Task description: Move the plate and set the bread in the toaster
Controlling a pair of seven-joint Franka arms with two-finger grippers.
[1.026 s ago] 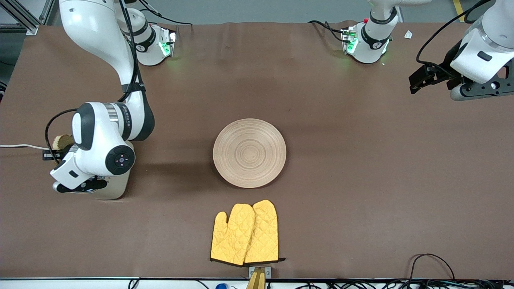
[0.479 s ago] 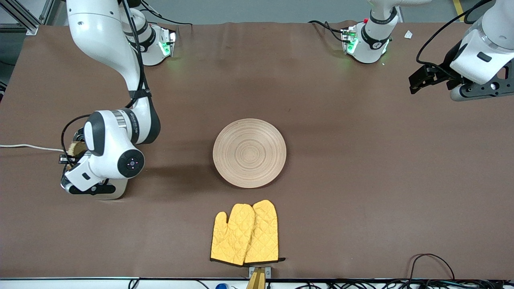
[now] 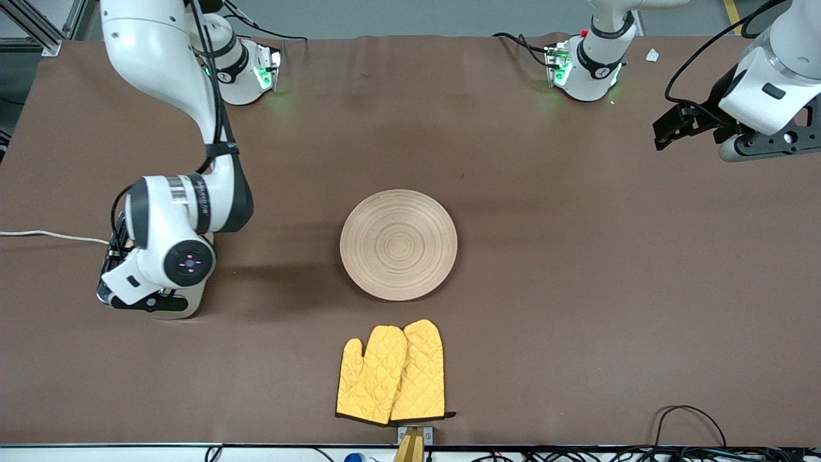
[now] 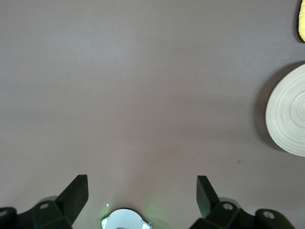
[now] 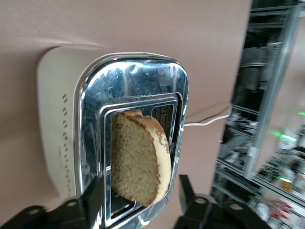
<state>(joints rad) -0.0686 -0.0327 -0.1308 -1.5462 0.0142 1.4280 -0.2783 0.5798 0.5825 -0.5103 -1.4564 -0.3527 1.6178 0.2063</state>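
Now bread (image 5: 140, 160) released by right hand (image 5: 138, 200) in toaster (image 5: 112, 133) slot: light, soft, crumbly; grip edges gently. Left hand (image 4: 142, 193) wide, waiting.

Both arms are glossy white with black joint bands and black cables clipped along their links, and their round bases (image 3: 247, 67) glow green. The right arm's wrist cap (image 3: 189, 263) carries small red-lit buttons. Each gripper, left gripper (image 4: 143, 195) included, has matte black wedge-shaped fingers (image 4: 76, 193), apparently plastic.
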